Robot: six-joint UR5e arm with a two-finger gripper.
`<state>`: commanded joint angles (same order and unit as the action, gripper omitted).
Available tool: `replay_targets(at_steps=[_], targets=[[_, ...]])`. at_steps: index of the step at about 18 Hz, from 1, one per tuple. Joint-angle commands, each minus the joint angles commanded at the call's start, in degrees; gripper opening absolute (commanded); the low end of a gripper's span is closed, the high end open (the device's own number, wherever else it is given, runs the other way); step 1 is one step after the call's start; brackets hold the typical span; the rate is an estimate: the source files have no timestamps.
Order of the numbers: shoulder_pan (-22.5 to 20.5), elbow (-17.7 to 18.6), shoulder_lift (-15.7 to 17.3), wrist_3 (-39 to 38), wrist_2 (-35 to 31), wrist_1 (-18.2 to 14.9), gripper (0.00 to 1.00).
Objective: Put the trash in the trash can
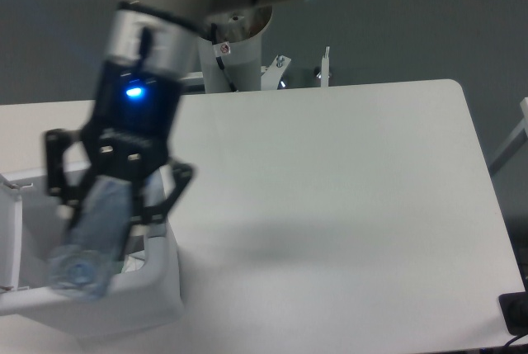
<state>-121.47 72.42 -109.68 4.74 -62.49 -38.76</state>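
My gripper [111, 201] hangs high over the white trash can [161, 292] at the left, shut on a long clear plastic bottle [91, 243]. The bottle points toward the camera, its lower end blurred over the bin's opening. The arm and gripper body cover most of the bin's inside, so the wrapper is mostly hidden. Only the bin's front wall, right rim and a strip of the lid [10, 230] at the far left show.
The white table [330, 205] stretches to the right, with its rounded far corner at upper right. The robot's base column [235, 49] stands at the back edge. A dark object [516, 313] sits off the table at the lower right.
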Motion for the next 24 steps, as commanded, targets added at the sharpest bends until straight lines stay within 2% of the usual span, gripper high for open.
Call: replay_targets(at_steps=[2,5,9,10,13,16,18,19,21,24], targets=[[0.3,-0.4,-0.7,0.1,0.1,0.0,0.64],[0.4,-0.3,-0.8,1.1,0.0,0.1,1.0],[-0.7,-0.2,0.4,2.6,-1.0,0.1,1.0],[-3.5,-0.3,1.1,2.6,-1.7,0.0,1.0],[-8.4,0.1,1.4,2.6,-4.9,0.0,1.0],[-12.5,1.1,1.1,3.3,-13.1,-0.4,1.0],[-15.3,3.9,1.1,8.7,-19.8,-0.8,1.0],[-16.9,5.4,1.7,15.0,-24.9,-1.4,1.0],[-19.0,6.8,2.9,22.1,-31.2,-5.1,1.0],[-23.0,8.5,5.7,28.9,-32.3,-12.0,1.0]])
